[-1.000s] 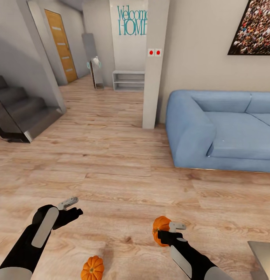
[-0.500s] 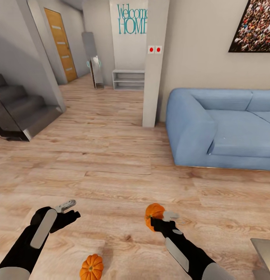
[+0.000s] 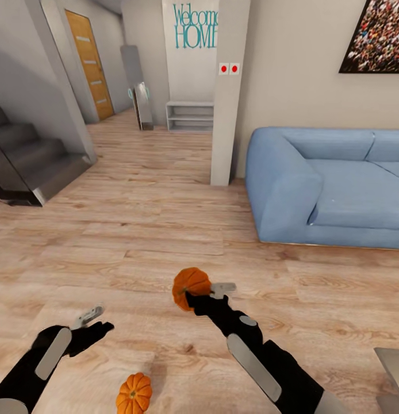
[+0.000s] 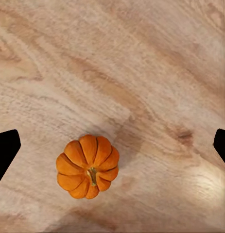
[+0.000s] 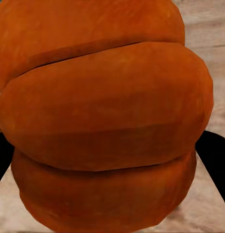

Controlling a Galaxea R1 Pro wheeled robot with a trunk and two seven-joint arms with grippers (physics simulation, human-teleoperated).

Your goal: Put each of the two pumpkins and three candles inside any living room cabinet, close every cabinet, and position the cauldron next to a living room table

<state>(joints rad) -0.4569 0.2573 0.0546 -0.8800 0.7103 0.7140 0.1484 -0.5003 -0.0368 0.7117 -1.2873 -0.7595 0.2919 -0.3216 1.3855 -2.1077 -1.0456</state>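
Observation:
My right gripper (image 3: 204, 292) is shut on one orange ribbed pumpkin (image 3: 190, 287), held above the wood floor in front of me; its ribs loom close in the right wrist view (image 5: 102, 116). A second pumpkin (image 3: 134, 394) sits upright on the floor near my base, between the arms. The left wrist view looks straight down on this pumpkin (image 4: 88, 166), stem up. My left gripper (image 3: 96, 322) hangs open and empty, to the left of and above that pumpkin. The candles, cabinet and cauldron are out of view.
A blue sofa (image 3: 326, 190) stands at the right against the wall. A white pillar (image 3: 225, 115) rises straight ahead, with a low white shelf (image 3: 191, 118) behind it. Dark stairs (image 3: 27, 167) are at the left. A grey surface's corner (image 3: 392, 368) shows at the bottom right.
My right arm has reached forward and to the left, carrying its pumpkin with it. The left arm has drawn back a little toward me. The floor pumpkin has stayed put.

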